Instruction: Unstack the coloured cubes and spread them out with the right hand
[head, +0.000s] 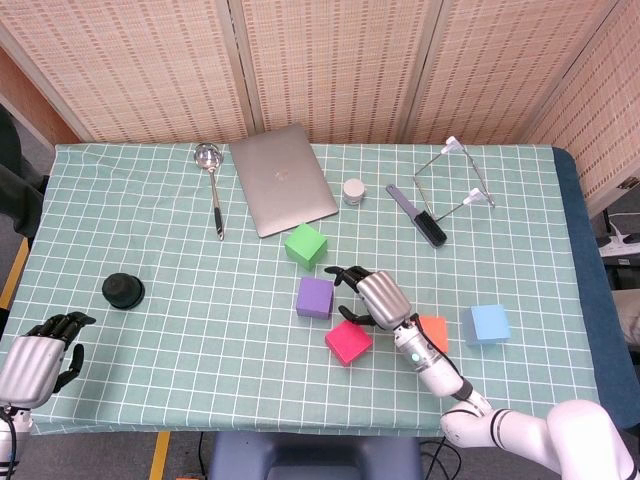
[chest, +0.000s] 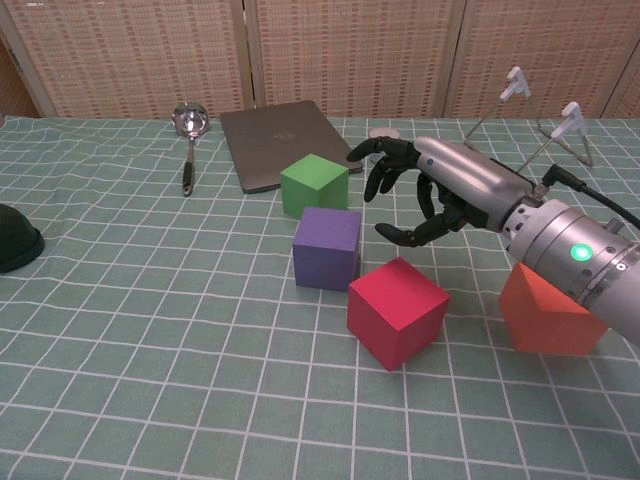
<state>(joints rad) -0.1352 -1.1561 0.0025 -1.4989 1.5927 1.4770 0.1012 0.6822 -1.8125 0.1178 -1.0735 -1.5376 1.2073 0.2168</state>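
Five cubes lie apart on the checked tablecloth, none stacked. The green cube (head: 305, 245) (chest: 314, 184) is farthest back, the purple cube (head: 315, 296) (chest: 327, 247) sits just in front of it, and the pink cube (head: 348, 341) (chest: 397, 311) is nearest. An orange cube (head: 432, 331) (chest: 545, 312) is partly hidden behind my right forearm, with a blue cube (head: 486, 324) to its right. My right hand (head: 374, 297) (chest: 430, 190) hovers above the table right of the purple cube, fingers spread and holding nothing. My left hand (head: 36, 355) rests at the front left edge, fingers curled in on nothing.
A closed laptop (head: 282, 178) (chest: 283, 141), a metal ladle (head: 212, 183) (chest: 188, 137), a small white jar (head: 354, 190), a black brush (head: 418, 214) and a wire stand (head: 456, 182) (chest: 540, 128) lie at the back. A dark round object (head: 123, 290) (chest: 14, 239) sits at the left.
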